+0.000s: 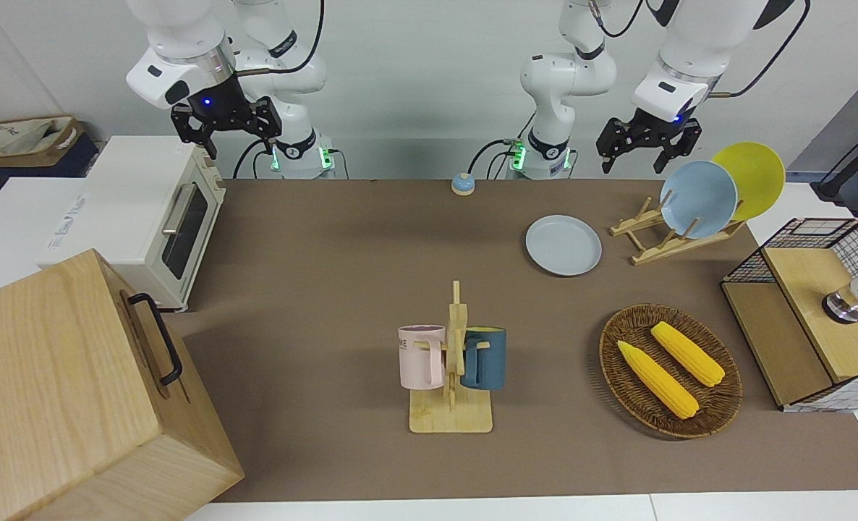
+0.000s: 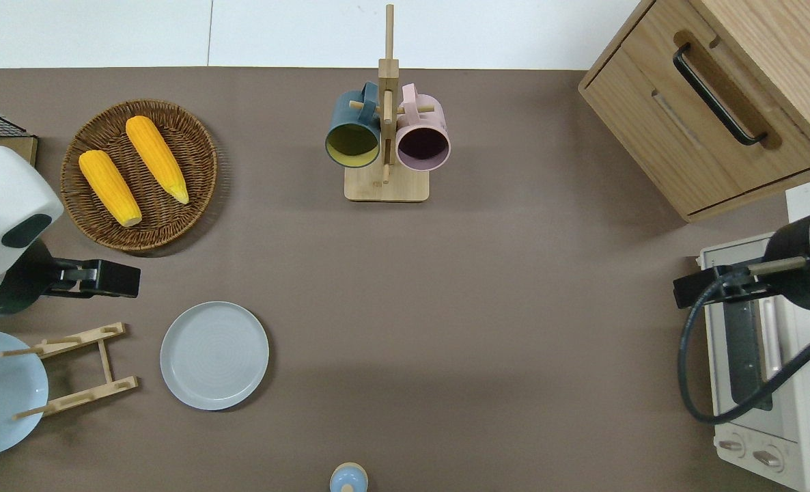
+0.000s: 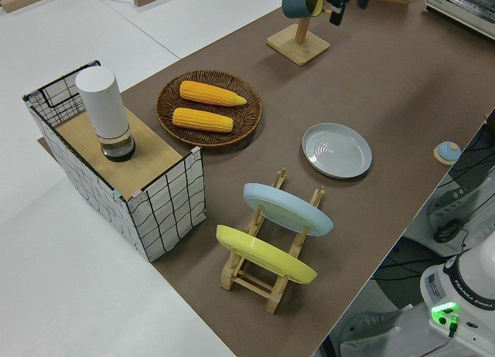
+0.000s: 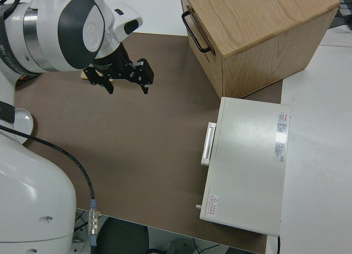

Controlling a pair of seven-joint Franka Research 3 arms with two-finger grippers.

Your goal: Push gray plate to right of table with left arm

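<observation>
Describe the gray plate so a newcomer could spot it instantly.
Start at the wooden plate rack toward the left arm's end of the brown table. The round, shallow, pale gray-blue plate lies flat on the tabletop beside that rack, nearer to the robots than the wicker basket of corn. Unlike the brighter light-blue plate and yellow plate, it lies flat rather than leaning in the rack.

Two white jointed arms, black cables looped along them. Black two-finger left claw [image 1: 637,154] and right claw [image 1: 237,134], blue wrist lights; green base lights.

Pale gray-blue plate [image 2: 214,356], brown table [image 2: 500,287].
</observation>
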